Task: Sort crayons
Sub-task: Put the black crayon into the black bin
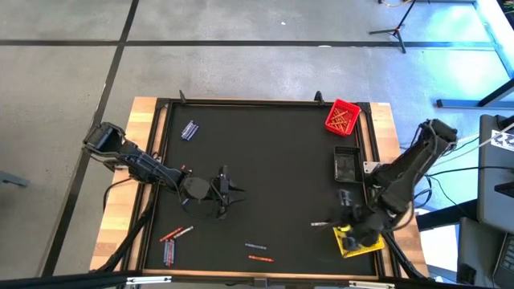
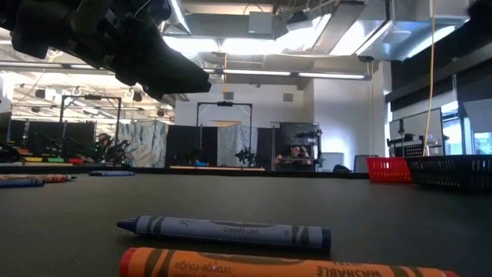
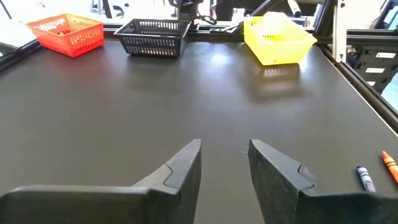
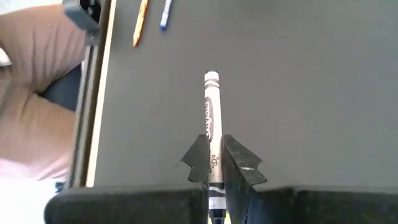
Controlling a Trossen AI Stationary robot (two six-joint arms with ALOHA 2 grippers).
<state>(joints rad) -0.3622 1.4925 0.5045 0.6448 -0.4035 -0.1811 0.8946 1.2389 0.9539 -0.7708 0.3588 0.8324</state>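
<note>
The right gripper (image 4: 214,163) pinched a grey crayon (image 4: 212,115) beside the yellow bin (image 1: 347,248), while the left gripper (image 3: 224,163) hung open, empty

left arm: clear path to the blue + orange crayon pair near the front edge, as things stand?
Probably yes. The left pincer is open and holds nothing, and bare mat lies between it and the blue crayon and orange crayon. The right pincer holds a grey crayon over by the yellow bin, clear of that path.

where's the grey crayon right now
The grey crayon is clamped in the right gripper, held above the mat on the table's right side, beside the yellow bin in the high view.
</note>
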